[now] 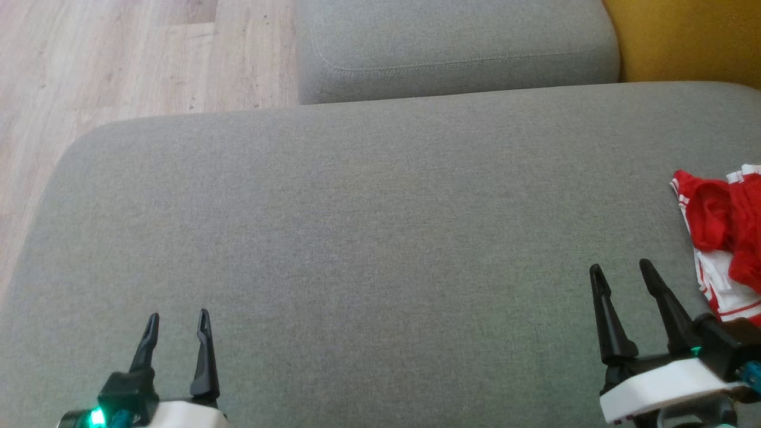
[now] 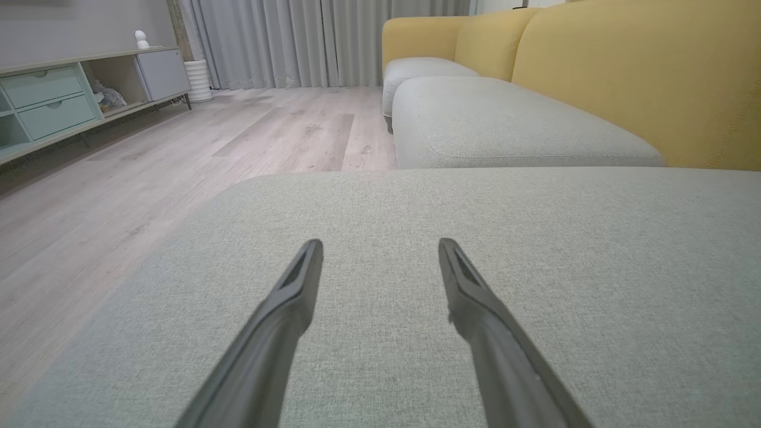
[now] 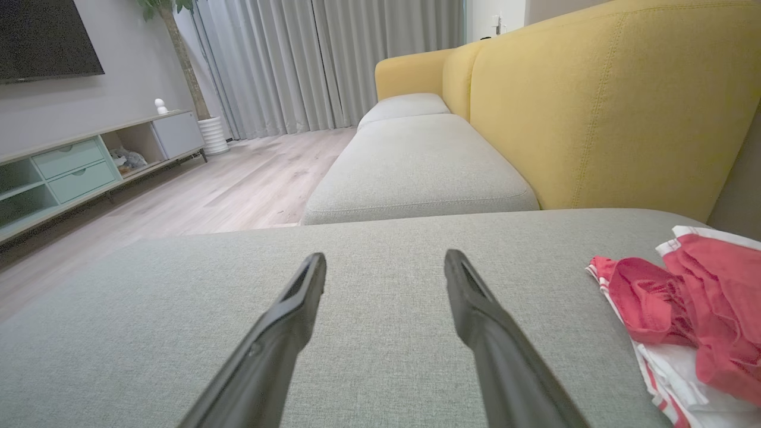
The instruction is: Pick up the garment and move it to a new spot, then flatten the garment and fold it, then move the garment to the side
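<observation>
Hovering: left hand and right hand both spread, empty | garment crumpled just right of right hand, apart | risk: pinching one loose layer; cloth slips free

The left gripper and right gripper each had two long, tapering black fingers on black mounts; the wrist housings were white; green lights and teal fittings showed.
</observation>
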